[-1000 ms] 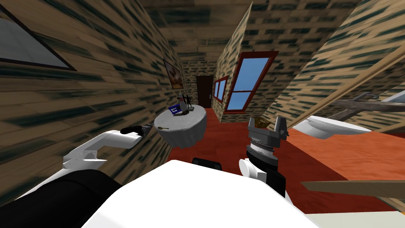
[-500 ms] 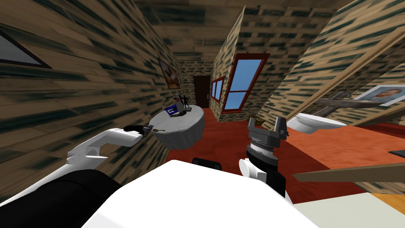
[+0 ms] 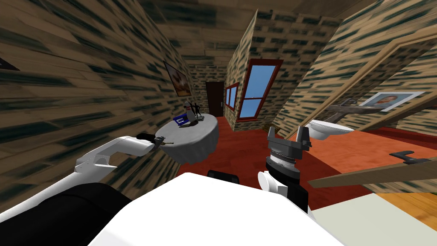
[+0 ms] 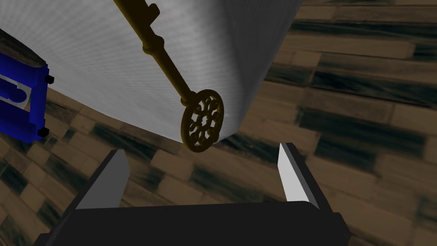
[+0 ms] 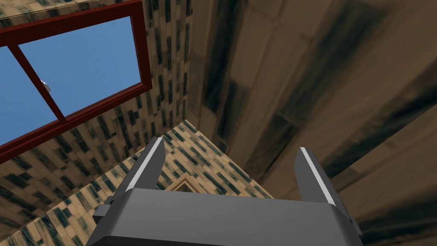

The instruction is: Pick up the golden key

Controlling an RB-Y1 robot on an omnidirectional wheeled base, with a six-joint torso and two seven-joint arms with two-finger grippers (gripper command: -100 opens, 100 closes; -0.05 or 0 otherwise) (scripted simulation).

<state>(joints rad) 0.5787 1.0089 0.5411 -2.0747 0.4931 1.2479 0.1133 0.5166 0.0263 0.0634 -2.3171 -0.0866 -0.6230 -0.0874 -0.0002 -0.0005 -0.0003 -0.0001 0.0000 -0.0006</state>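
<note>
A round table with a pale grey cloth (image 3: 200,139) stands beside a brown patterned wall (image 3: 64,106). The robot's right gripper (image 3: 289,136) is up in the air, well apart from the table. Its two thin fingers are wide apart with nothing between them. The left gripper (image 4: 202,148) is at the table's near edge, and its fingers are spread apart too, touching nothing. A blue open frame sits on the cloth, off to one side. The thin golden key (image 4: 168,70) lies flat on the cloth at the table's edge. Its round, lacy ring end pokes out past the edge, just in front of the left fingertips
</note>
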